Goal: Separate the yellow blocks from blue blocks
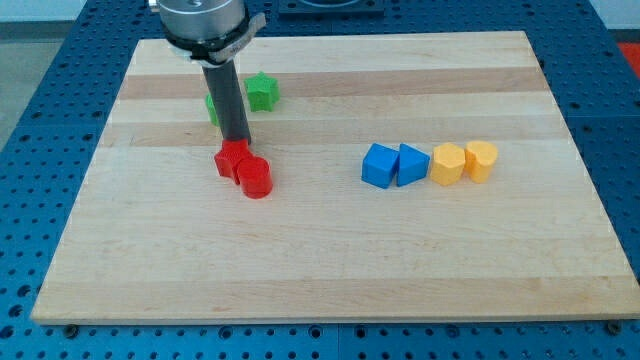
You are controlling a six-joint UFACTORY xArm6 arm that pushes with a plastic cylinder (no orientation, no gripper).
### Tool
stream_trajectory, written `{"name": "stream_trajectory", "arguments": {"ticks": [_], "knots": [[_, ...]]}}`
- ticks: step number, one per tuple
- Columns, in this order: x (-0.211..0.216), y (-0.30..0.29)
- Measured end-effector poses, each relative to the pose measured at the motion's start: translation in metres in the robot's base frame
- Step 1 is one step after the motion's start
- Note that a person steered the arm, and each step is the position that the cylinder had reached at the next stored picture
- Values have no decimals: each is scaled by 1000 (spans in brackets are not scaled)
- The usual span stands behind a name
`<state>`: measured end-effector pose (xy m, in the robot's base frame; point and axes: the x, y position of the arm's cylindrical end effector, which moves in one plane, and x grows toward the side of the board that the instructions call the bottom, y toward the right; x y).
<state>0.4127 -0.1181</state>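
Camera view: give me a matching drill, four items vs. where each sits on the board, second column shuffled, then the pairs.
Column 1
1. my tip
2. green star block
3. blue cube
4. right-hand yellow block

Column 2
A. left end of the four-block row
B. just above the red blocks, at their top edge
C. right end of the four-block row
D. to the right of the rod, nearer the view's top

Pairs: 1-B, 2-D, 3-A, 4-C

The row runs blue cube, blue wedge, yellow block, right-hand yellow block, with neighbours touching or nearly so.
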Motion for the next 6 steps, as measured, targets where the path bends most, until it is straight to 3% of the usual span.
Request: {"name": "stream_trajectory", "arguments": {"ticks": [2,4,6], "knots": [[11,20],[-24,97],[-18,215]]}}
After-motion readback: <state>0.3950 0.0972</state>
